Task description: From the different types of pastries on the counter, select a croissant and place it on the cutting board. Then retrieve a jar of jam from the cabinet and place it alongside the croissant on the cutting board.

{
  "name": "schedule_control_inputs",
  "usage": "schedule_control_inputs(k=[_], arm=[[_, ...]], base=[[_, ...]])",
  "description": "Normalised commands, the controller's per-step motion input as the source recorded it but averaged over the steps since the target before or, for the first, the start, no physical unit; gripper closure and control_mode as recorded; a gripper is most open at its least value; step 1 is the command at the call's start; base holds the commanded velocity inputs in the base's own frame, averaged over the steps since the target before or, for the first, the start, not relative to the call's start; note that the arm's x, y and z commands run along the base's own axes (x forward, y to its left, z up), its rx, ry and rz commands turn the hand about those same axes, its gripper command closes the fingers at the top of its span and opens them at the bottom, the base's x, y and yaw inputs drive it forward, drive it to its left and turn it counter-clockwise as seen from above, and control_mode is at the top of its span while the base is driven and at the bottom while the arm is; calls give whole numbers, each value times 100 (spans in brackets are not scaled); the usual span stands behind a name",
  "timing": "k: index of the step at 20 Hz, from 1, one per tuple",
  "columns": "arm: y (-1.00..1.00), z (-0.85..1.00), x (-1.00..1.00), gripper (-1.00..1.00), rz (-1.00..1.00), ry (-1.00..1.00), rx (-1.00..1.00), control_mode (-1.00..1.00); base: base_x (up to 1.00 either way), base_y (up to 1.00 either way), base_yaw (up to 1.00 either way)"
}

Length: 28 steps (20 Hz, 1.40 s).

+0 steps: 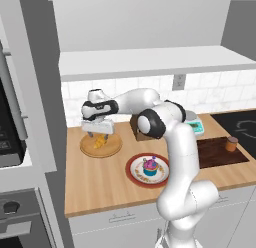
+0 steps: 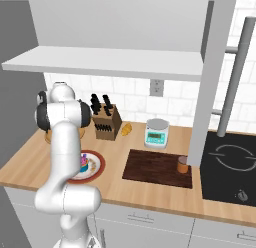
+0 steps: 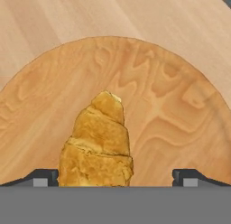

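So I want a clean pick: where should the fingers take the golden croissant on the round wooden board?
Across the thick middle of the golden crescent croissant, from straight above: it lies flat on the round pale wooden board, ends tapering, between the open fingers.

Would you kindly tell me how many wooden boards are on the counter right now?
2: a round pale board on the left, holding the croissant, and the dark rectangular cutting board on the right, beside the cooktop.

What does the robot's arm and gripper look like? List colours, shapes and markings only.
The arm is glossy white, built of rounded tubular segments with dark grey-black joint caps and bands. The gripper has a white box-shaped body and two small dark finger tips. No cables or markings can be made out.
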Motion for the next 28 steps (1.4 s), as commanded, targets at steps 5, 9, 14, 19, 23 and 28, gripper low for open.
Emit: schedule_control_inputs(k=[5,9,14,19,23,28], arm=[[0,-4,0,-100,4,0,0,-100],[-2,-21,-6,-100,0,0,0,-100],[-4,-27,-23,-100,0,0,0,-100],[-3,-26,-26,-100,0,2,0,-100],[0,-25,-22,100,0,1,0,-100],[-2,26,-6,100,-1,6,0,-100]], base=[[0,0,0],[0,0,0],[0,0,0],[0,0,0],[0,0,0],[0,0,0]])
